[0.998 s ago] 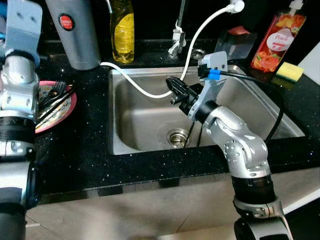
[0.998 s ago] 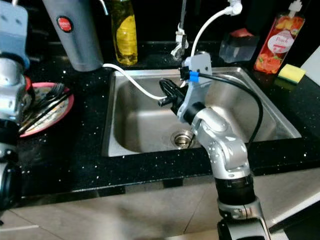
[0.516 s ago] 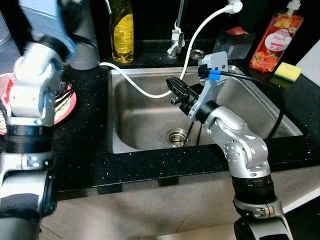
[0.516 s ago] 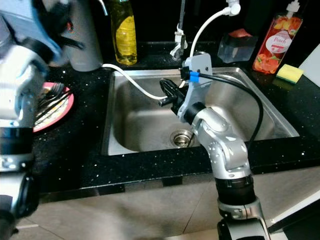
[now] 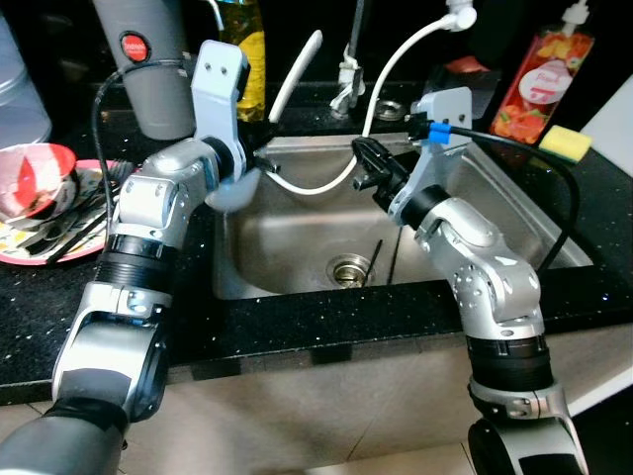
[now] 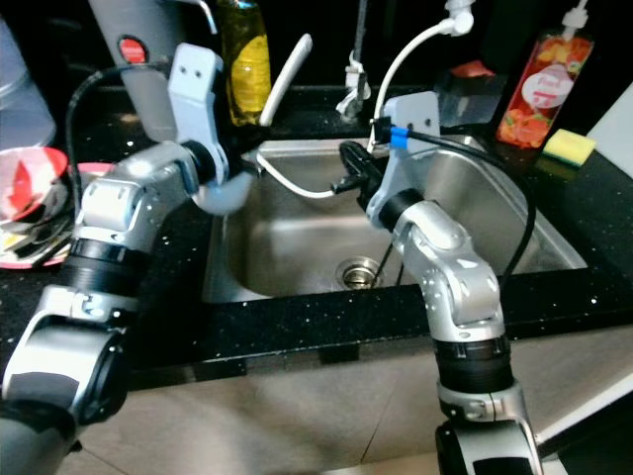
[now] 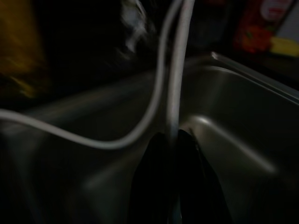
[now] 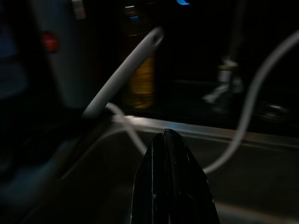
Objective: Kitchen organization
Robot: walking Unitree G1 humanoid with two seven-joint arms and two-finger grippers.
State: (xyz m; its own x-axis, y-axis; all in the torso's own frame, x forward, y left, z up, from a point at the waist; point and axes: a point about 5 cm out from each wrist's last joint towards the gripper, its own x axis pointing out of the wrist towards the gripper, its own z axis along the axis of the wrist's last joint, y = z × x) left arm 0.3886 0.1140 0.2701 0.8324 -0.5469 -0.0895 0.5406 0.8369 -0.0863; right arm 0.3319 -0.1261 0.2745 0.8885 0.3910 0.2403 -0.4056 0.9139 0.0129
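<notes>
My left gripper (image 5: 262,160) is at the rear left corner of the steel sink (image 5: 475,203), shut on a long white utensil handle (image 5: 297,71) that slants up past the counter edge. In the left wrist view the white handle (image 7: 180,70) rises from between the black fingers (image 7: 154,177). My right gripper (image 5: 364,163) hovers over the back of the basin, shut with nothing in it; its closed fingertips (image 8: 169,140) point toward the white handle (image 8: 124,70). A thin white hose (image 5: 396,59) loops from the tap into the sink between the two grippers.
A pink plate (image 5: 40,247) with cutlery and a red-and-white bowl (image 5: 30,178) sits on the black counter at left. A grey jug (image 5: 148,69), a yellow bottle (image 5: 245,45), the tap (image 5: 348,79), a red soap bottle (image 5: 529,84) and a yellow sponge (image 5: 566,142) line the back. The drain (image 5: 346,267) lies below.
My left arm has swung from beside the pink plate across to the sink's rear left corner and now holds the white handle. The right gripper has shifted slightly toward the back.
</notes>
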